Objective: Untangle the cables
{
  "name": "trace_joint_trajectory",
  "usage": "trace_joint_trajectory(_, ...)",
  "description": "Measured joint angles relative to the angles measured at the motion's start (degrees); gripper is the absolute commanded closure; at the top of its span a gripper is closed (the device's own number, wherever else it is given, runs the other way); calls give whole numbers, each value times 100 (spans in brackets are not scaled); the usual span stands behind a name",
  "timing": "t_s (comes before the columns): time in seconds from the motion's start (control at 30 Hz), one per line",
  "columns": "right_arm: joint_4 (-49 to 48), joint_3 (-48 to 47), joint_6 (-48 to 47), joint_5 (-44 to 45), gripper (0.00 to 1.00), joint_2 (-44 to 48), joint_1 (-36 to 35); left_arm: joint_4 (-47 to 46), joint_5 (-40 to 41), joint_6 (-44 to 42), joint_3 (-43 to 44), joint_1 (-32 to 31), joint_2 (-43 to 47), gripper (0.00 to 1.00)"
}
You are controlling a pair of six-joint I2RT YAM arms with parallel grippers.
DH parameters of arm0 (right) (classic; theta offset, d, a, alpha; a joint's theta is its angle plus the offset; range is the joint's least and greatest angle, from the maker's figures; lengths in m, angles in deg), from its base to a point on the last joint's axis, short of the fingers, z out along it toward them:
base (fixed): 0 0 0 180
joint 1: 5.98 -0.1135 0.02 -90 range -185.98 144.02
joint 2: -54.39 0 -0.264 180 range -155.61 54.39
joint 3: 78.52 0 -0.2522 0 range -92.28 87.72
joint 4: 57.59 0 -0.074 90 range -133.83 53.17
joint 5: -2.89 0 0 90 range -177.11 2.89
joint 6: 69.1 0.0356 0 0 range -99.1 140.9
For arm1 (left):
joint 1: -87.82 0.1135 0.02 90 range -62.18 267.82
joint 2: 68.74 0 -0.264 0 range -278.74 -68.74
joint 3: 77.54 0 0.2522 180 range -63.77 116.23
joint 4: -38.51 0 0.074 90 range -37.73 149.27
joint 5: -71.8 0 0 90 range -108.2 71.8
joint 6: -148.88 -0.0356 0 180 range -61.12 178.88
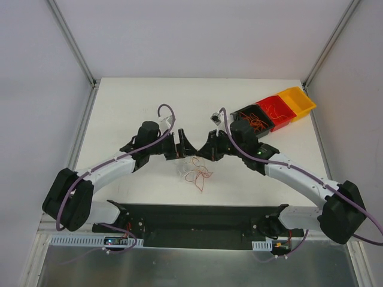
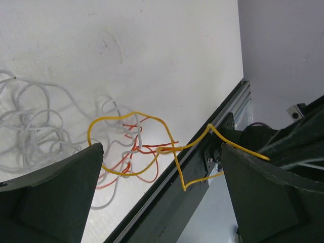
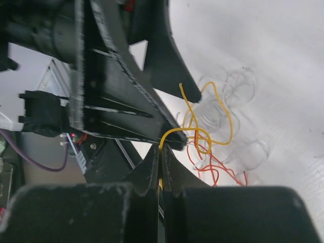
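Inspector: Left arm [image 1: 111, 170], status?
Assessor: Stretched inward from its base, elbow bent outward. Left end effector [image 2: 161, 152] open, fingers [image 2: 55, 197] well apart.
Inspector: Right arm [image 1: 299, 176]?
Assessor: Mirrors the left, reaching inward. The two wrists nearly meet at centre, tips facing; contact cannot be confirmed. Right end effector [image 3: 160, 152] closed, fingers [image 3: 147, 177] pressed together, pinching a yellow cable [image 3: 178, 129] at the tips.

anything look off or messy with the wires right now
Only the cables stand out. They lie in a loose knot, with one yellow strand lifted out of the white and orange ones and pinched in the shut right gripper. Nothing looks spilled or broken.
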Motion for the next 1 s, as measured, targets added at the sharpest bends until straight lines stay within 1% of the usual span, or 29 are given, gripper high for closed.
trace_joint_trajectory(0.2,-42,-295,326,-140,100,55,0,-625,-236,289,9,-155,-481,1)
trace_joint_trajectory(0.37,11,-723,452,-136,100,72,0,-1067,-448,487,13,-238,-833,1)
trace_joint_trajectory(0.43,70,-994,487,-140,100,72,0,-1113,-422,501,15,-256,-892,2)
trace_joint_trajectory(0.53,138,-1447,538,-181,100,74,0,-907,-245,448,146,-190,-1086,6)
trace_joint_trajectory(0.63,496,-2135,533,-192,99,74,0,-763,-103,393,339,164,-1453,10)
trace_joint_trajectory(0.7,750,-2682,496,-190,100,74,0,-682,22,350,378,444,-1637,10)
trace_joint_trajectory(0.8,1266,-3917,313,-120,100,57,0,-374,315,216,398,809,-1779,10)
trace_joint_trajectory(0.93,1545,-5156,7,44,100,57,0,-109,529,35,396,866,-1773,10)
trace_joint_trajectory(1.0,1620,-5488,-149,188,100,74,0,-11,619,-28,374,866,-1696,10)
